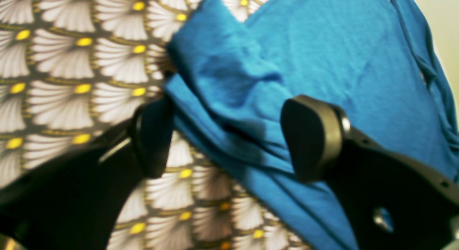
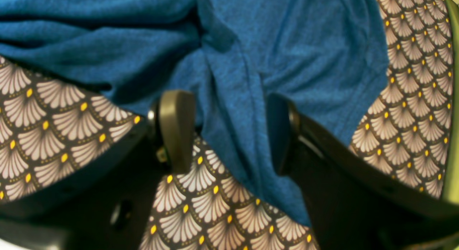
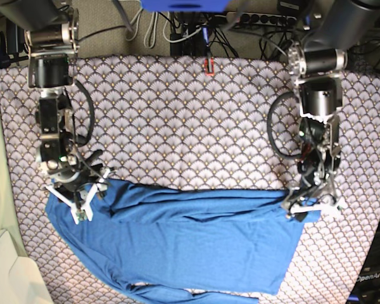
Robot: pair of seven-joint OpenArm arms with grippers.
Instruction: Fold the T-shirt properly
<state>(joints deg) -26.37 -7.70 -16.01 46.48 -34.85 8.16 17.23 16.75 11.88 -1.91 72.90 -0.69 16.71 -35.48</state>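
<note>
Shirt [image 3: 190, 244] spread on patterned cloth [image 3: 177, 120] over counter, long axis running side to side between both arms. Left hand [image 1: 229, 138] at one end of upper folded edge, right hand [image 2: 229, 131] at the other; left nearer its own corner than right. Fingers of both seen apart, straddling a blue fold, not clamped. Bare cloth open beyond upper edge; lower hem close to near counter edge. Likely next: pinch both corners, then carry fold across shirt's short axis.

Left end effector [image 1: 229, 135], right end effector [image 2: 229, 131]: jaws apart, lowered
</note>
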